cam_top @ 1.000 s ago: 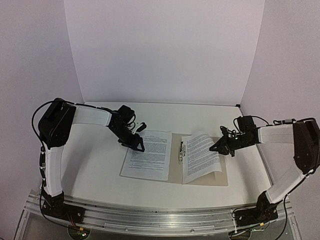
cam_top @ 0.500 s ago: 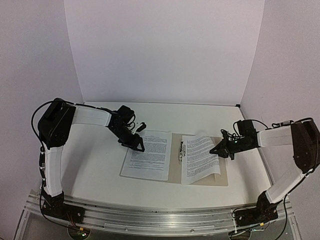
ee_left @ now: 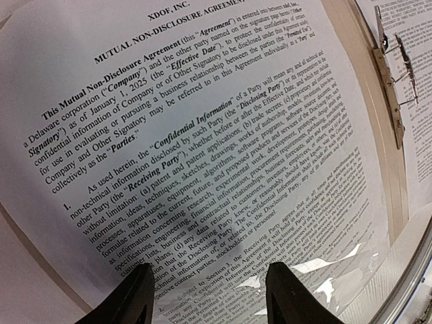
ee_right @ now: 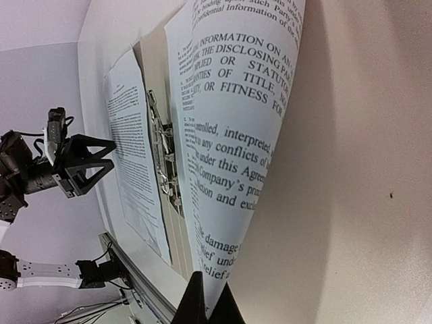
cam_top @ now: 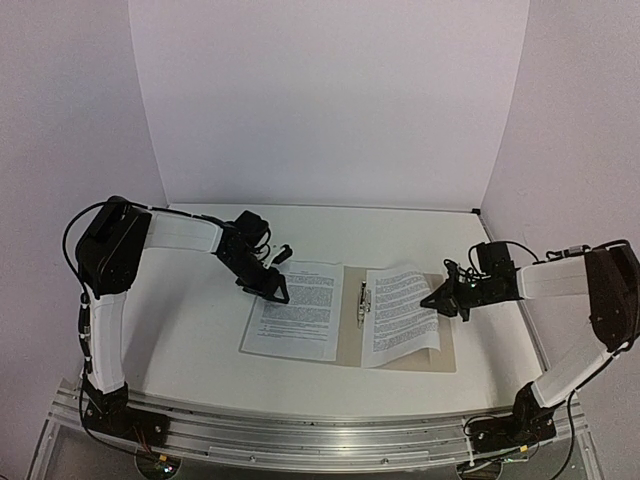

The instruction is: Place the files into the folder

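The beige folder point(cam_top: 349, 335) lies open in the middle of the table, its metal clip point(cam_top: 362, 300) at the spine. One printed file point(cam_top: 297, 312) lies flat on the folder's left side and spills onto the table. My left gripper point(cam_top: 279, 293) hovers open over that sheet's far left corner; text shows between its fingers point(ee_left: 128, 302). The other file point(cam_top: 398, 315) bows up over the right cover point(ee_right: 364, 175). My right gripper point(cam_top: 433, 300) is shut on that sheet's right edge point(ee_right: 233, 155), pinching it at the tips point(ee_right: 206, 305).
White table point(cam_top: 190, 330) with white walls at the back and sides. An aluminium rail point(cam_top: 300, 435) runs along the near edge with both arm bases. The left gripper point(ee_right: 91, 164) shows across the folder in the right wrist view.
My right gripper has sunk slightly with the sheet's edge, so the right sheet bows less and lies closer to the cover. The left arm has not moved.
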Robot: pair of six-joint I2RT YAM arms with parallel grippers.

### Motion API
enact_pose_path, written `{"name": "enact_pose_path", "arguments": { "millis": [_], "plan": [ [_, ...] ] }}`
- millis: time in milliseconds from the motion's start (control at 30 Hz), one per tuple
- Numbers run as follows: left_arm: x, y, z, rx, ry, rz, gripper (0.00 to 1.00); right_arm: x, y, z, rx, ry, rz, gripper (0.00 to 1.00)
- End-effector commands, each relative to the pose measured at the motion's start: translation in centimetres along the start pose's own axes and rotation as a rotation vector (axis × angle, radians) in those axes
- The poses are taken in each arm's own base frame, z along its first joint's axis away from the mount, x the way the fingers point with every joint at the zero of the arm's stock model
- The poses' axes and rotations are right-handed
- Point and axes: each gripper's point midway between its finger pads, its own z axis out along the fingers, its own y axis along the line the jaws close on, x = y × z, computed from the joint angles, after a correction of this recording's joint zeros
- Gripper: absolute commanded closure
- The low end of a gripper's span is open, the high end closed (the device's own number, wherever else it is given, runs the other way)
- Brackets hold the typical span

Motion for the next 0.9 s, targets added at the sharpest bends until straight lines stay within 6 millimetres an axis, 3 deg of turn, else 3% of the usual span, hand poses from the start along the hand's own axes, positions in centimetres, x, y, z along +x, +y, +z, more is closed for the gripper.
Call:
{"name": "enact_pose_path", "arguments": {
  "millis": [0,167,433,867],
  "plan": [
    [2.3,0.6,0.7,-0.019,0.069,-0.039,0.43,-1.1,0.6,0.0,-0.020,-0.040,-0.025,0.99],
    [2.3,0.5,0.7,-0.019,0.068,-0.037,0.43,-1.7,0.8,0.3,-0.030,-0.049,-0.021,0.99],
    [2.4,0.6,0.8,-0.018,0.071,-0.037,0.43,-0.8,-0.2,0.9,-0.027,-0.011,-0.014,0.96],
    [2.3,0.5,0.8,-0.016,0.071,-0.037,0.43,-1.2,-1.2,0.9,0.038,-0.025,-0.022,0.65]
  ]
}}
